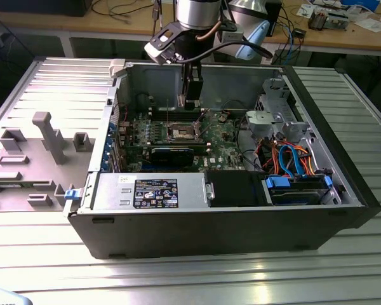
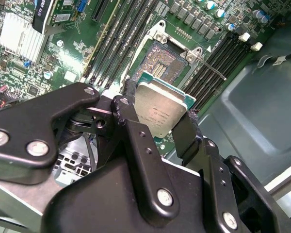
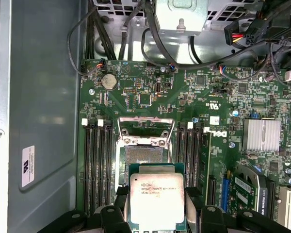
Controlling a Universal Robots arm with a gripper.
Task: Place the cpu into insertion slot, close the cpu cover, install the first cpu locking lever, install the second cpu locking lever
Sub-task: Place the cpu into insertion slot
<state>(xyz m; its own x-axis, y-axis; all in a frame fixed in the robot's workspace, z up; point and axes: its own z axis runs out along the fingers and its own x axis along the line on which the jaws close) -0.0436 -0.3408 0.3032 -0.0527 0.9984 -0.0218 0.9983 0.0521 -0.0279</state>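
My gripper (image 2: 157,127) is shut on the cpu (image 2: 160,109), a flat square chip with a silvery-tan top, pinched by its edges between two black fingers (image 2: 125,112). In the first wrist view the cpu (image 3: 156,196) hangs just short of the insertion slot (image 3: 143,158), whose dark centre lies bare. The cpu cover (image 3: 144,127) stands raised at the slot's far edge, its window open. In the exterior view the gripper (image 1: 192,96) hovers inside the computer case above the insertion slot (image 1: 181,132). A thin lever (image 2: 212,69) sticks out beside the slot.
Long black memory slots (image 3: 99,165) flank the socket on both sides. A long black card (image 1: 171,152) and a silver heatsink (image 3: 261,135) lie nearby. Cables (image 1: 286,155) and a drive cage (image 1: 279,117) crowd the case at the exterior view's right. The power supply (image 1: 155,190) sits in front.
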